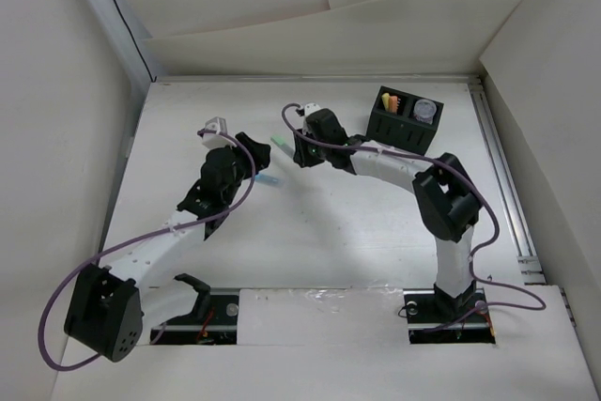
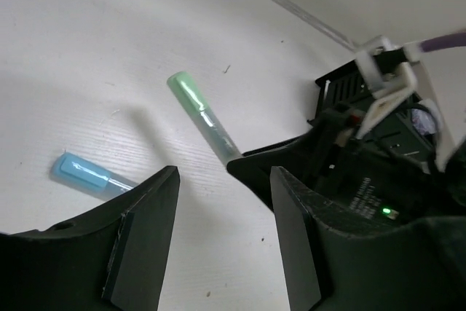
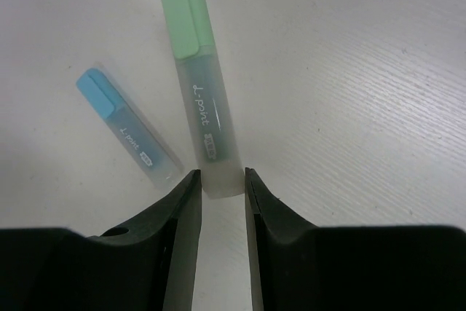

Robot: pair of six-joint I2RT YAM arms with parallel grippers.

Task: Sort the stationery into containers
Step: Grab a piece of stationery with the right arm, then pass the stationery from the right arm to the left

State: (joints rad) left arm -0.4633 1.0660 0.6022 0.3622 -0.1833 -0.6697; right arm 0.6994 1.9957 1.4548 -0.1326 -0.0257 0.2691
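The mint green marker (image 3: pixel 200 85) is held a little above the white table, and my right gripper (image 3: pixel 222 180) is shut on its clear end, fingertips touching both sides. It also shows in the top view (image 1: pixel 280 145) and the left wrist view (image 2: pixel 200 111). The light blue marker (image 3: pixel 127 129) lies just left of it, also in the top view (image 1: pixel 268 178). My left gripper (image 2: pixel 222 180) is open and empty, hovering just beside the blue marker (image 2: pixel 84 174). The black two-compartment box (image 1: pixel 405 124) stands at the back right, with yellow and orange markers (image 1: pixel 392 100) in its left cell and a roll (image 1: pixel 425 111) in its right.
Both grippers (image 1: pixel 252 159) (image 1: pixel 299 150) are close together mid-table, almost facing each other. A raised white wall (image 1: pixel 282 44) bounds the back and a rail (image 1: pixel 502 176) runs along the right edge.
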